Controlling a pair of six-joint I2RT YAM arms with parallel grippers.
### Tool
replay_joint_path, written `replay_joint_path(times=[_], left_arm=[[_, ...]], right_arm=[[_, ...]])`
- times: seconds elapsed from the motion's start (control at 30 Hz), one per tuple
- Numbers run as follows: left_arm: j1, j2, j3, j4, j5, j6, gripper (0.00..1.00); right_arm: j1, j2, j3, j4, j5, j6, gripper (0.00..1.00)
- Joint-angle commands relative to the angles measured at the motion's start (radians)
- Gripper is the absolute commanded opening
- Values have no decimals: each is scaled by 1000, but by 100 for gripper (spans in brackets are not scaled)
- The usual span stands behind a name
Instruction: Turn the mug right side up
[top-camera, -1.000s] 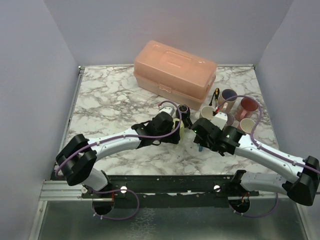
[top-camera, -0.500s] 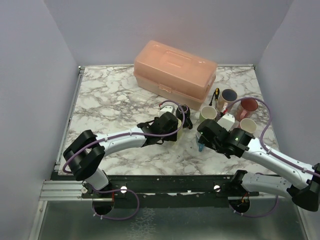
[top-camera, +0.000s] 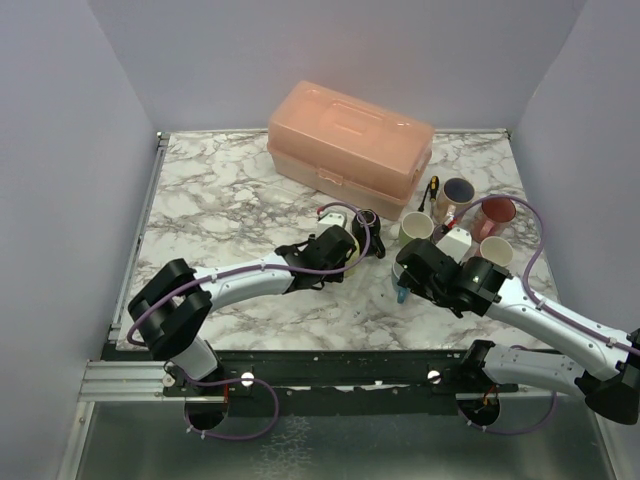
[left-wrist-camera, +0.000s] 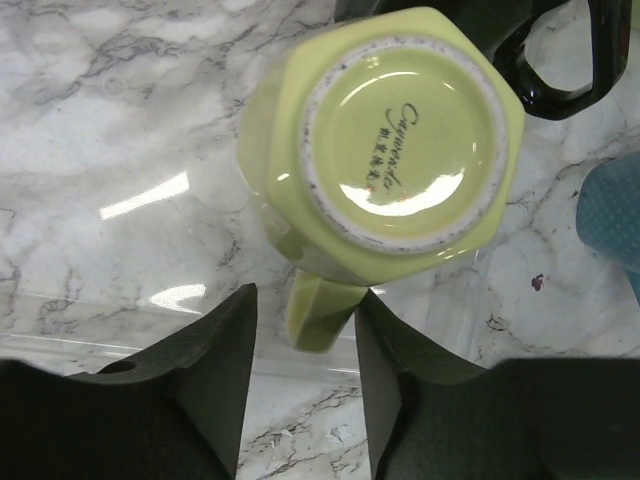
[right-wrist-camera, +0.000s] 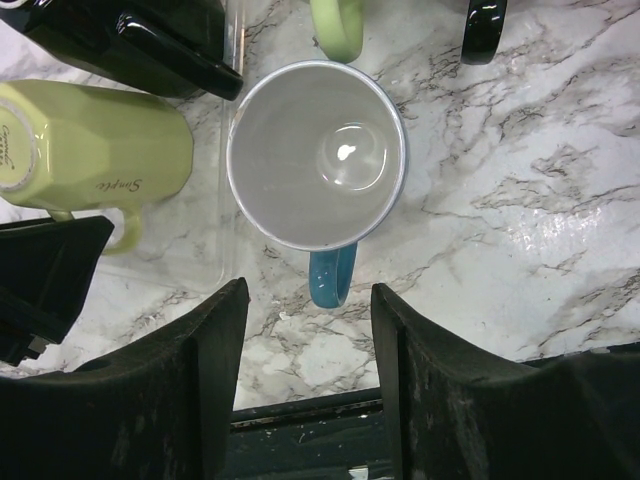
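A pale green mug (left-wrist-camera: 400, 130) stands upside down on the marble, its stamped base facing my left wrist camera; it also shows as the green mug (right-wrist-camera: 95, 145) in the right wrist view. Its handle (left-wrist-camera: 318, 315) lies between the fingers of my left gripper (left-wrist-camera: 305, 300). The right finger touches the handle and a gap remains on the left side. My right gripper (right-wrist-camera: 310, 290) hangs open over an upright blue mug (right-wrist-camera: 316, 155) with a white inside. The blue handle (right-wrist-camera: 330, 275) points toward the gap, and nothing is held.
A pink toolbox (top-camera: 350, 138) sits at the back. Several upright mugs (top-camera: 470, 215) and a screwdriver (top-camera: 430, 190) crowd the right side. A black mug (left-wrist-camera: 560, 50) stands just beyond the green one. A clear plastic edge (right-wrist-camera: 228, 200) lies between the green and blue mugs.
My left gripper's jaws have narrowed around the green mug's handle. The left arm crept forward and the right arm drew back slightly to the right.
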Motion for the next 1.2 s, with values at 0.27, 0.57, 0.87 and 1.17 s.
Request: replay_joint_path(times=[0.27, 0.57, 0.87, 1.17], left_arm=[[-1, 68, 49, 38, 62, 108, 29], [-1, 34, 35, 65, 37, 134, 0], [1, -101, 29, 101, -1, 189, 0], [13, -323, 115, 165, -34, 278, 0]], right_arm=[[2, 26, 34, -24, 16, 14, 56], [2, 0, 23, 5, 17, 8, 56], [2, -69, 0, 109, -11, -45, 56], [1, -265, -23, 414, -73, -184, 61]])
